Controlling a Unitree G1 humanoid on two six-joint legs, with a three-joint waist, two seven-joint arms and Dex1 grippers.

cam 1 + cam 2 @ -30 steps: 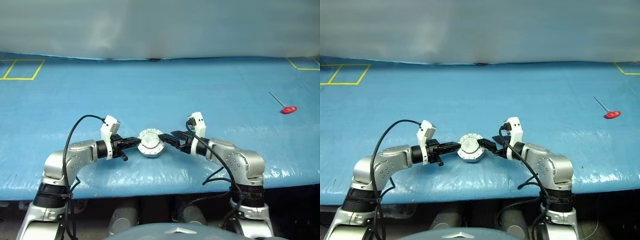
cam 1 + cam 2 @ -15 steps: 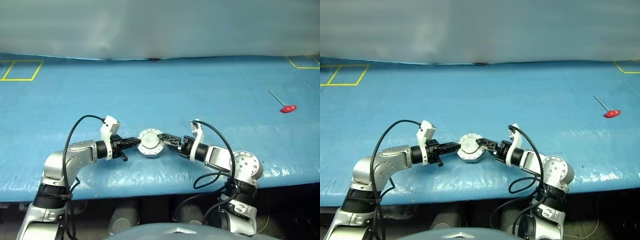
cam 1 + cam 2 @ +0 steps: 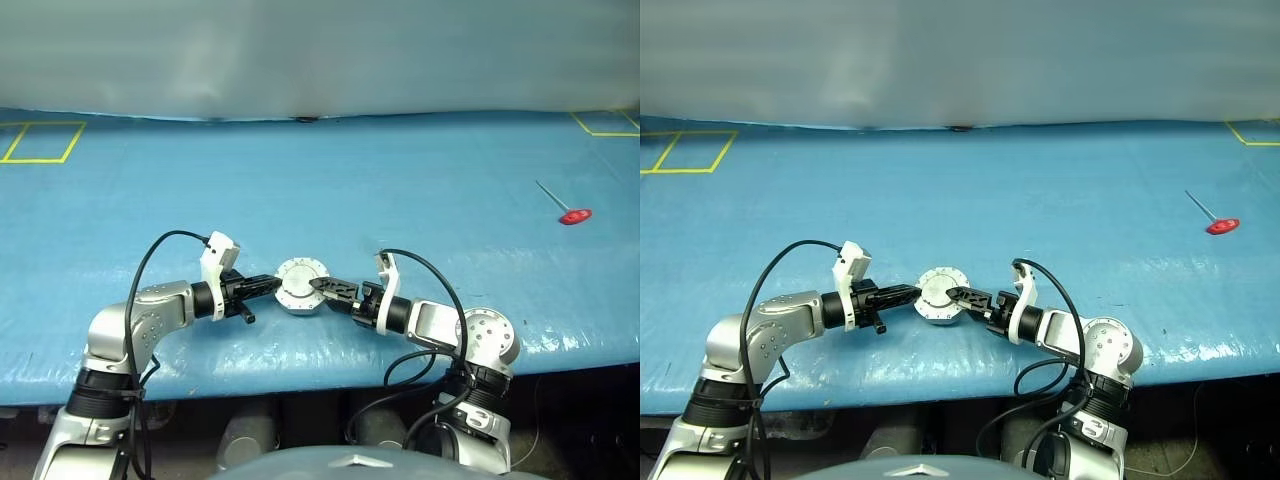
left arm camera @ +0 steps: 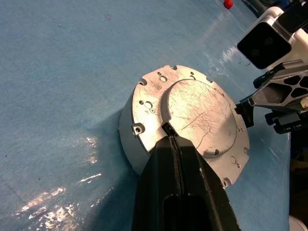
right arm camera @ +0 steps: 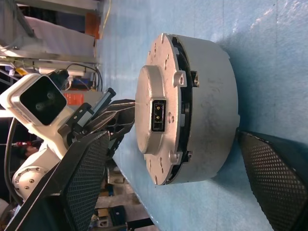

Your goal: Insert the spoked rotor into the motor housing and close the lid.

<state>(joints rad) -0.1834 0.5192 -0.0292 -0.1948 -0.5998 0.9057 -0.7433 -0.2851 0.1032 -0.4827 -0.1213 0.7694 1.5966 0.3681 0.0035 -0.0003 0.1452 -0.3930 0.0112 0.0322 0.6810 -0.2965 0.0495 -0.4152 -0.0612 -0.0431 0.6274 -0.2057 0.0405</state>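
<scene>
resting on the blue-covered table (image 3: 400,170), near its front edge and between the two arms, the motor housing (image 3: 300,302) sits with the lid (image 3: 301,280) on top of it. head views: the plain grey outer face of the lid is turned upward, with a raised round centre and small holes around its flange. the left tool (image 3: 274,284) reaches in from the left, its two black fingers pressed together with nothing between them, the joined tips lying on the lid at the edge of the raised centre. left wrist view: the closed tips (image 4: 169,131) touch the lid (image 4: 192,120) just where the raised disc meets the flange, and the grey wall of the housing (image 4: 126,139) shows below the flange. the right tool (image 3: 322,287) comes in from the right, fingers spread wide apart and holding nothing; one dark finger lies over the right part of the lid. right wrist view: the two mesh-patterned pads (image 5: 86,178) stand on either side of the assembly, one above the lid's face and one beyond the housing's base, neither clearly touching it; a thin gap shows between the lid (image 5: 154,115) and the housing (image 5: 211,106), and a small rectangular socket sits in the lid's raised centre. a red-handled tool with a thin shaft (image 3: 566,207) lies well apart at the far right of the table. yellow tape outlines (image 3: 40,140) mark the far left corner of the table.
</scene>
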